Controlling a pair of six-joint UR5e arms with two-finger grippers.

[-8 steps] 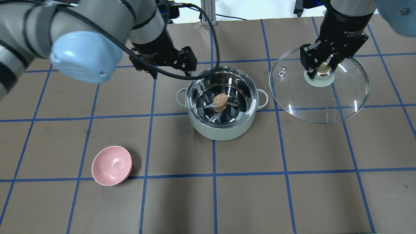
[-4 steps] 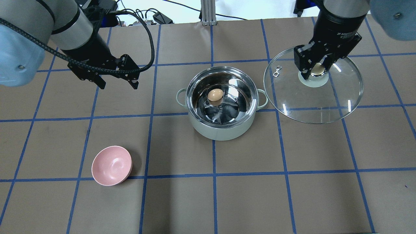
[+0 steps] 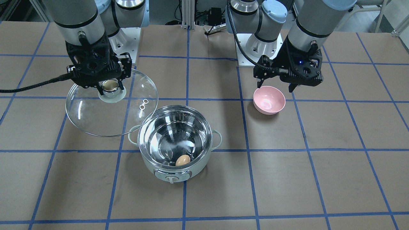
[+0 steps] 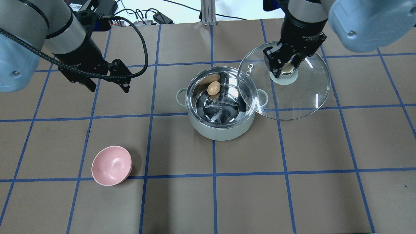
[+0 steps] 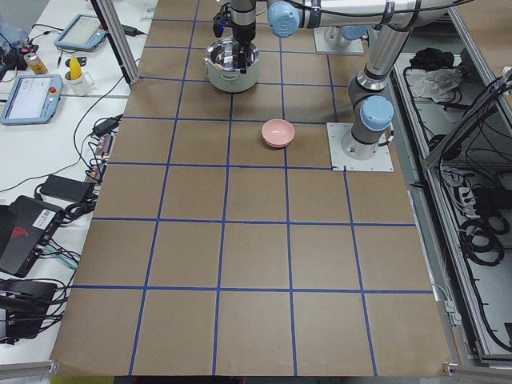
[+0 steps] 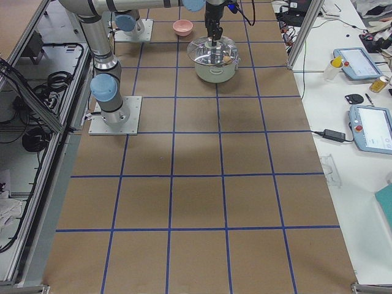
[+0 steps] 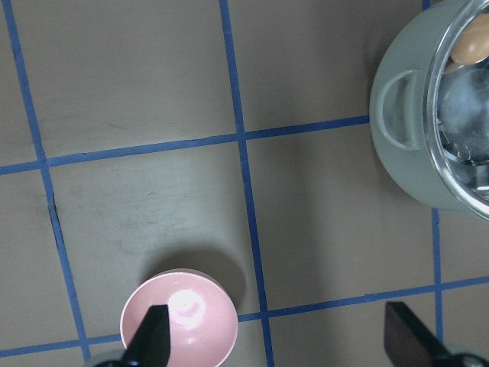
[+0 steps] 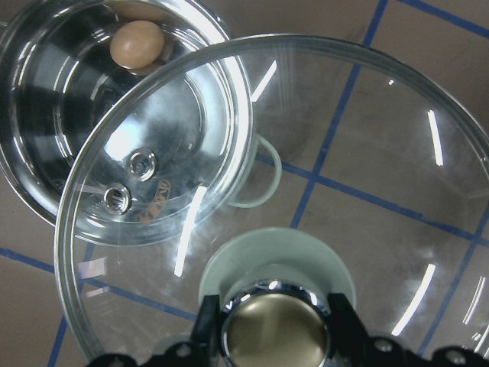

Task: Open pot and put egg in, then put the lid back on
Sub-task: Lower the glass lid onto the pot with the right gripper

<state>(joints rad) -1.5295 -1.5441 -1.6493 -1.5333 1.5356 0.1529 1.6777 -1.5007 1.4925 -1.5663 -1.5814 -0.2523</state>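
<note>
One risk: lid (image 4: 302, 97), clamped by its knob (image 8: 273, 332) in right gripper (image 4: 286, 69) and overlapping only one side of pot (image 4: 224, 131), could seat off-centre and clip the rim above egg (image 4: 213, 88) resting inside; left gripper (image 4: 108, 87) hangs spread, empty.

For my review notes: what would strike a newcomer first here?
The big glass lid, held in the right tool, hangs partly over the open mint-green pot. A brown egg lies inside it. The left tool hovers open and empty off to the left.
</note>
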